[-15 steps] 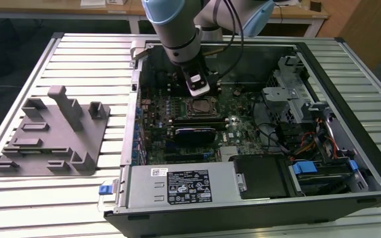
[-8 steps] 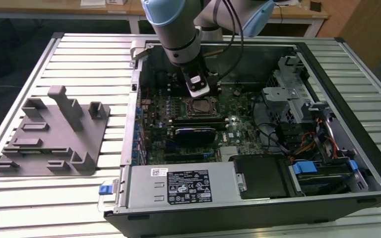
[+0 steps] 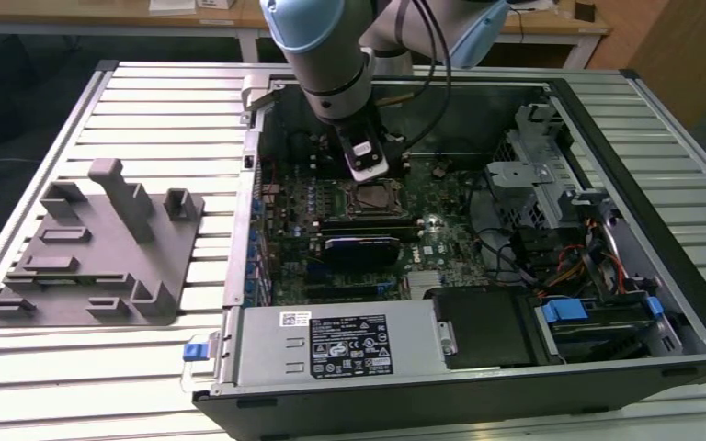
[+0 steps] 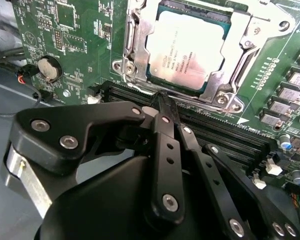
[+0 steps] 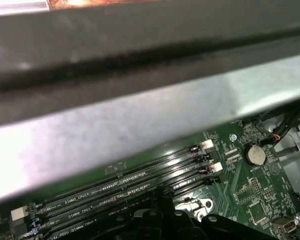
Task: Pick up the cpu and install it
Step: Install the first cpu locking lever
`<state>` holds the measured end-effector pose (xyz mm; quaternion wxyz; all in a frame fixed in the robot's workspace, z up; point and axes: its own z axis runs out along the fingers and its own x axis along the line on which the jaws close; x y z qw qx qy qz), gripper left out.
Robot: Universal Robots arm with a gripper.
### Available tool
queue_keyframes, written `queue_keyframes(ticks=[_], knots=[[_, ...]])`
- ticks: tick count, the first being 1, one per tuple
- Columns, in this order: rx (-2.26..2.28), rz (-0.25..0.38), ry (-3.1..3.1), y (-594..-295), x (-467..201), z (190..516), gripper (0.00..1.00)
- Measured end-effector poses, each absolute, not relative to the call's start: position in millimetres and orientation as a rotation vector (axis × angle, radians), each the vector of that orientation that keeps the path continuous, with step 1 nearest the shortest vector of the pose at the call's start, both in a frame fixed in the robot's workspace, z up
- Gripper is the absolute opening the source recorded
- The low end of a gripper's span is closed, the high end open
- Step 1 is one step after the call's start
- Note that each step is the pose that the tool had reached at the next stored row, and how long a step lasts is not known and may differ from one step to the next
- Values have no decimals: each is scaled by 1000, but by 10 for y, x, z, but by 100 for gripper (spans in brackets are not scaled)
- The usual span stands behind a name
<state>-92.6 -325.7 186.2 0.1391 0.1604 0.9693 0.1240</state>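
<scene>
The cpu, a flat square chip with a brushed silvery plate, sits in its shiny metal socket frame on the green motherboard, while the matte black gripper, fingers pinched together and holding nothing, hovers just beside it.

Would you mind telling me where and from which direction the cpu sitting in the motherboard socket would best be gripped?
The cpu lies flat in the socket frame, silvery top plate up, with metal frame close around its edges. Probably best is a descent from straight above, fingers closing on two opposite edges of the raised plate, since the sides are boxed in. The gripper sits shut beside it, over the memory slots.
</scene>
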Motion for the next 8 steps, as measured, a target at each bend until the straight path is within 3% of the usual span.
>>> queue_keyframes(ticks=[8], knots=[[465, 359, 2802, -3257, -926, 1988, 11]])
